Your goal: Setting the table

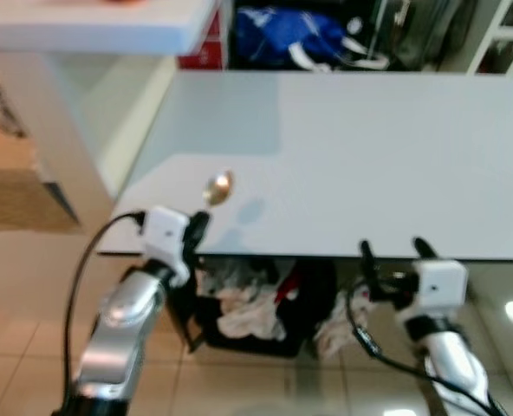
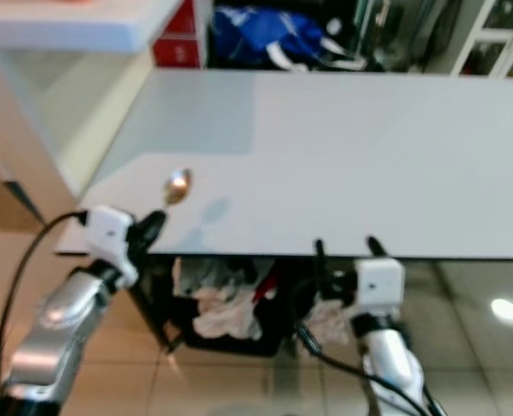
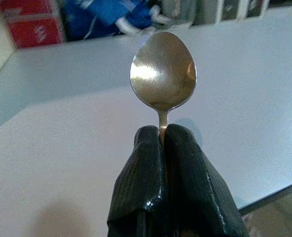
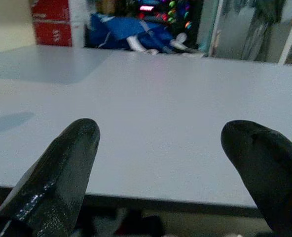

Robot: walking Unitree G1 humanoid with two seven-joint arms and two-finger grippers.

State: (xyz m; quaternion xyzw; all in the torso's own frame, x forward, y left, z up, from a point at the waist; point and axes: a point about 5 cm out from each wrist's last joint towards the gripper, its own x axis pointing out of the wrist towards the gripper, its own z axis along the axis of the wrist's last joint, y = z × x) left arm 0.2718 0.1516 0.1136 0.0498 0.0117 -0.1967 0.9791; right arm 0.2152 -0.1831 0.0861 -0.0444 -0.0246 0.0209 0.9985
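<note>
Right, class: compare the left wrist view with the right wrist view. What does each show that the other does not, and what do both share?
Only the left wrist view shows the spoon, its neck pinched between the left gripper's shut black fingers, bowl pointing out over the table.

Only the right wrist view shows the right gripper with fingers spread wide and nothing between them, held just short of the table's near edge.

Both show the white table, the red box and the blue bag beyond it.
</note>
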